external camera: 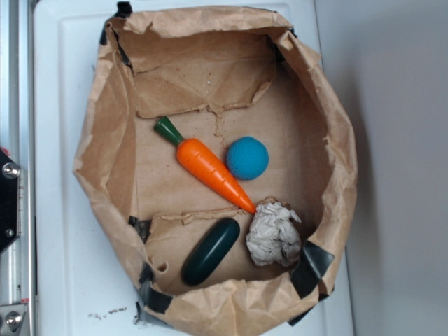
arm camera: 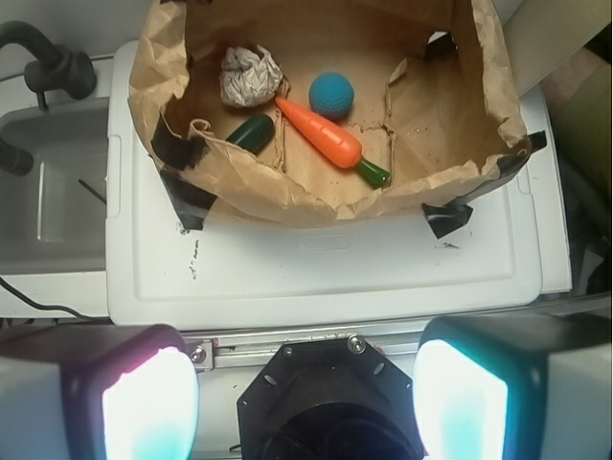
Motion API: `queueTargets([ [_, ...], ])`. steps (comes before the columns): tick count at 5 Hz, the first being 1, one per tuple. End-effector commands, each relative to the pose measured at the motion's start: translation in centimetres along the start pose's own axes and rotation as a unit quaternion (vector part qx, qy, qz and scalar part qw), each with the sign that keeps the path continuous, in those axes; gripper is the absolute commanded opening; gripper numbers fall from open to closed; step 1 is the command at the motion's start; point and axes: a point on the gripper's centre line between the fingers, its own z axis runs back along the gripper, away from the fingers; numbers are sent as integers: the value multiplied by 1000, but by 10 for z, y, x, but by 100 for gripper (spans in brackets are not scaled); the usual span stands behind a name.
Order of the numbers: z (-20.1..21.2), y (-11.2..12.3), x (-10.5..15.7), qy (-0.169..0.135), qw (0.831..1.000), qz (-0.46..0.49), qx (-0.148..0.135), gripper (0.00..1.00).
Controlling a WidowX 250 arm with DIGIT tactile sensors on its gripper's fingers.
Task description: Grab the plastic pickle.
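Fingers (arm camera: 144, 402) of the gripper (arm camera: 306, 402) fill the bottom of the wrist view, two pale pads spread wide apart, nothing between them. Gripper sits well back from the bag, over the near edge of the white lid (arm camera: 316, 268).

Bag (external camera: 105, 140): brown paper, walls folded down, corners held with black tape (external camera: 311, 269), resting on the lid (external camera: 59, 231).

Pickle (external camera: 211, 250) lies flat on the bag floor, dark green, glossy. In the exterior view it is at the lower middle, tilted, upper end pointing toward the carrot tip. In the wrist view the pickle (arm camera: 251, 132) is partly hidden behind the near bag wall.

Carrot (external camera: 210, 166) lies diagonally in the middle, green top up-left, tip down-right, close to the pickle but apart from it. Its tip is right at the paper wad (external camera: 273, 234), which sits just right of the pickle. Blue ball (external camera: 247, 157) sits just beside the carrot; touching or not, cannot tell.

Grey sink is left of the lid in the wrist view.
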Motion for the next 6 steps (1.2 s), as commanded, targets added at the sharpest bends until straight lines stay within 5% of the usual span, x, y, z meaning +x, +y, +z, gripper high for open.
queueTargets([
  [1,-12,0,82,-8,997,74,-27,100],
  [3,-55,27,114,-47,973,224,-25,100],
  [4,-74,24,109,-51,952,299,-28,100],
  [6,-74,24,109,-51,952,299,-28,100],
])
